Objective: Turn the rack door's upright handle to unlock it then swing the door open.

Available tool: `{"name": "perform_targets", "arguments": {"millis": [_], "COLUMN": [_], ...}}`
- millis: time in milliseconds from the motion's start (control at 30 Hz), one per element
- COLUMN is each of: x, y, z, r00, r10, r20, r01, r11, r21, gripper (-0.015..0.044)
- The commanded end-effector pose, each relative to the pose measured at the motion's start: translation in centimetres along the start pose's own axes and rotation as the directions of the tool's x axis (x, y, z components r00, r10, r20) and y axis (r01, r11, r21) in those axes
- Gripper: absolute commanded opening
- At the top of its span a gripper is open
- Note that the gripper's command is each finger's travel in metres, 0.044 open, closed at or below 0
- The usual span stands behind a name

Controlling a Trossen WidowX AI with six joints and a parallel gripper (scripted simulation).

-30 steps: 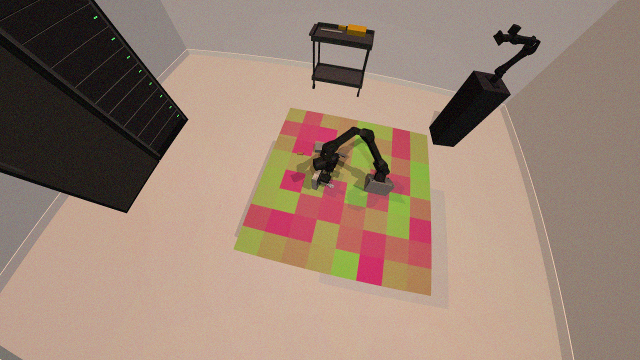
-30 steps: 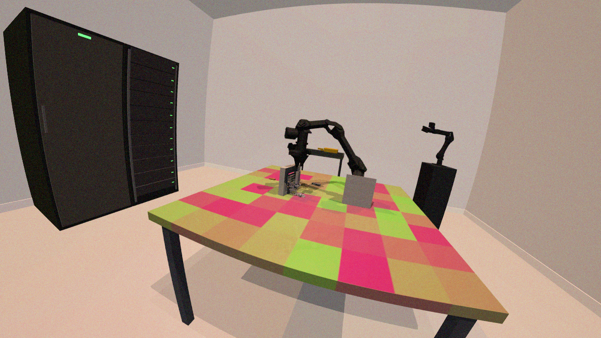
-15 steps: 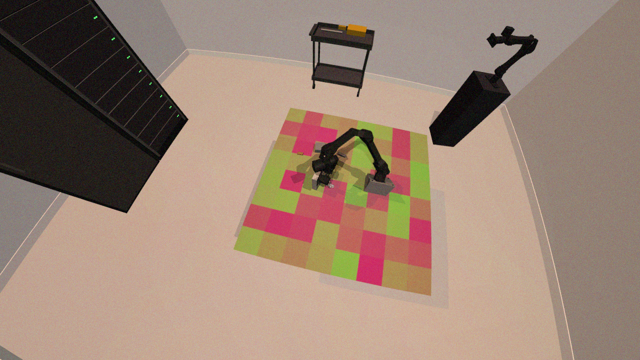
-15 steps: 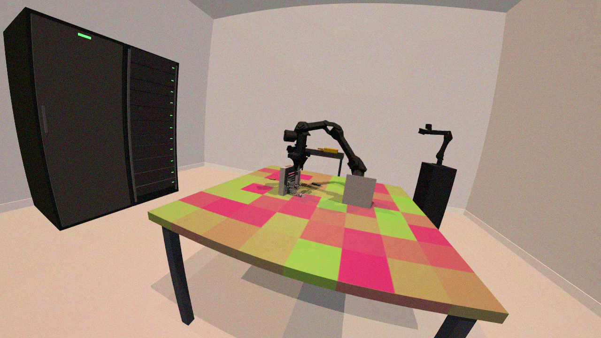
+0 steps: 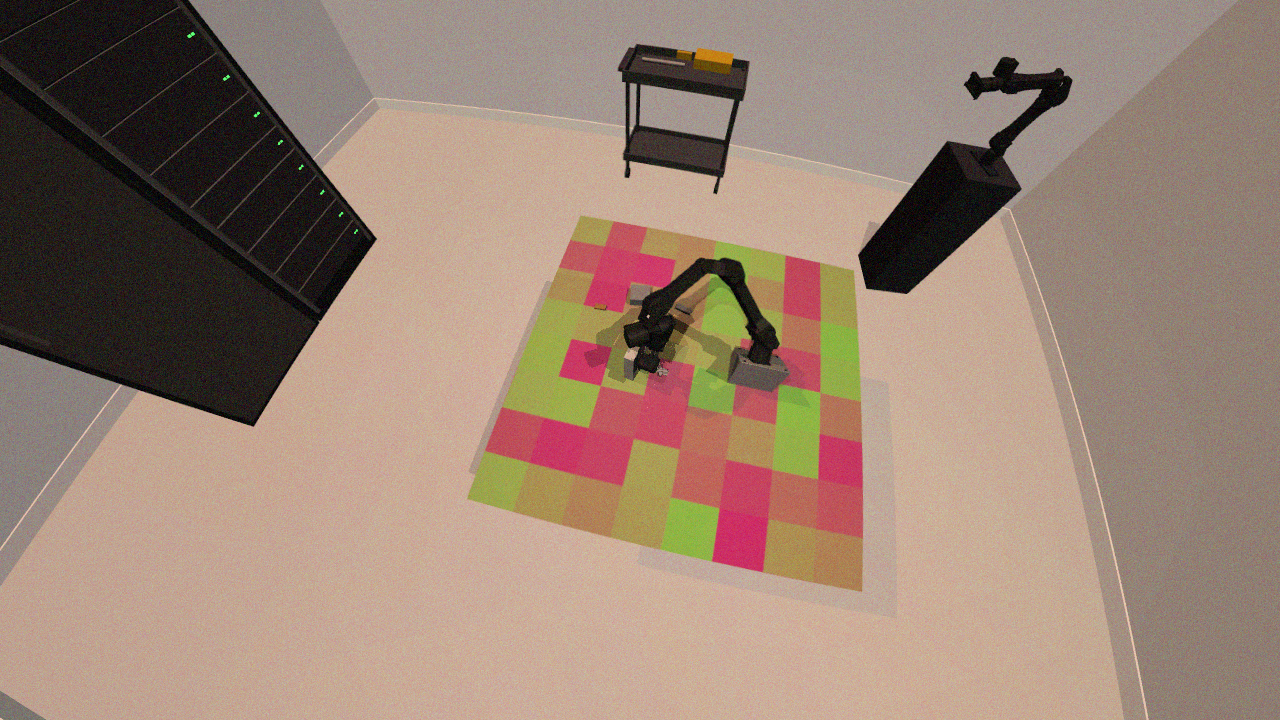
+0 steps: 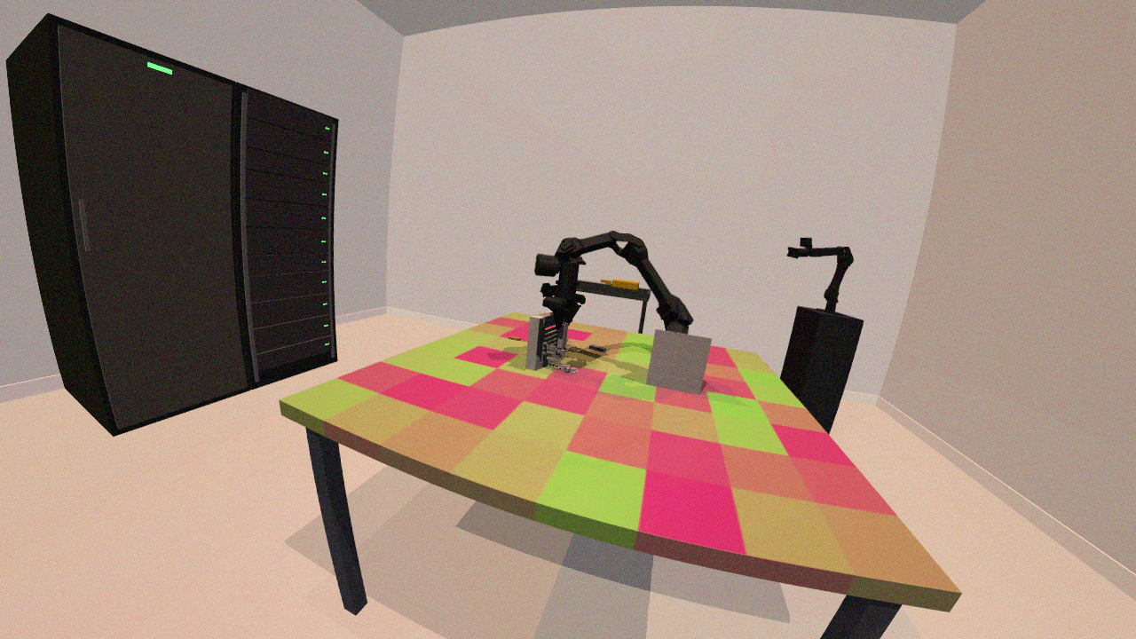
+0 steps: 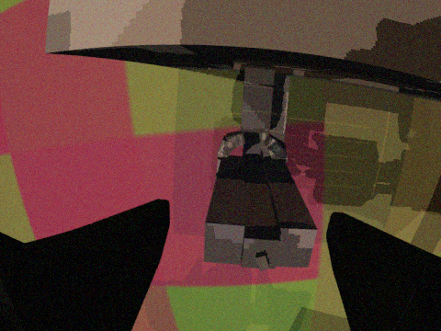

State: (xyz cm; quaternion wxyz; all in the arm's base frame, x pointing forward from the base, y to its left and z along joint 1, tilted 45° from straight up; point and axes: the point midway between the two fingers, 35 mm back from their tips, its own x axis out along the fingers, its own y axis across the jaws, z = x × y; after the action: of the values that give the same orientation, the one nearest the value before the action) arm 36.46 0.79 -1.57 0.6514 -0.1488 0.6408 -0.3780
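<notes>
Toward the left edge of the table [image 5: 554,465] [image 6: 492,445], past its middle on the way to the far edge, stands the small rack [image 5: 631,363] [image 6: 534,343] [image 7: 138,28]. Its upright handle [image 6: 563,338] [image 7: 260,245] is on the side facing the arm. The end effector [image 5: 651,358] [image 6: 562,319] [image 7: 250,220] points down over that side, released, its fingers parted. From the wrist, the handle's end appears between the two fingers, a gap on either side. The rack's top lies just beyond, close in front of the end effector. How far the door is open cannot be told.

Low beside the rack, toward the near edge, is a small silvery piece [image 5: 662,370] [image 6: 566,369]. A grey block [image 5: 639,293] sits nearer the far left corner, with an orange piece [image 5: 600,306] [image 6: 515,339] closer to the left edge. A dark flat piece [image 5: 682,307] [image 6: 596,349] lies between the rack and the far edge. The arm's grey base [image 5: 745,371] [image 6: 679,361] stands toward the right edge.

Beyond the far edge, a cart [image 5: 684,82] [image 6: 615,291] carries a yellow box [image 5: 713,60] [image 6: 625,283] in its top tray.
</notes>
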Motion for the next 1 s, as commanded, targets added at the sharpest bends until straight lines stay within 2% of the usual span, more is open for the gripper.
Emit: {"name": "perform_targets", "arguments": {"millis": [0, 533, 767, 967], "x": [1.0, 3.3, 3.3, 3.3], "y": [-0.1, -0.3, -0.3, -0.3], "z": [-0.1, -0.3, -0.3, -0.3], "r00": [1.000, 1.000, 1.000, 1.000], "r10": [-0.007, -0.009, -0.009, -0.009], "r20": [-0.004, -0.004, -0.004, -0.004], "r01": [0.007, 0.009, 0.009, 0.009], "r11": [1.000, 1.000, 1.000, 1.000], "r21": [-0.004, -0.004, -0.004, -0.004], "gripper": [0.0284, 0.0284, 0.0100, 0.0060]}}
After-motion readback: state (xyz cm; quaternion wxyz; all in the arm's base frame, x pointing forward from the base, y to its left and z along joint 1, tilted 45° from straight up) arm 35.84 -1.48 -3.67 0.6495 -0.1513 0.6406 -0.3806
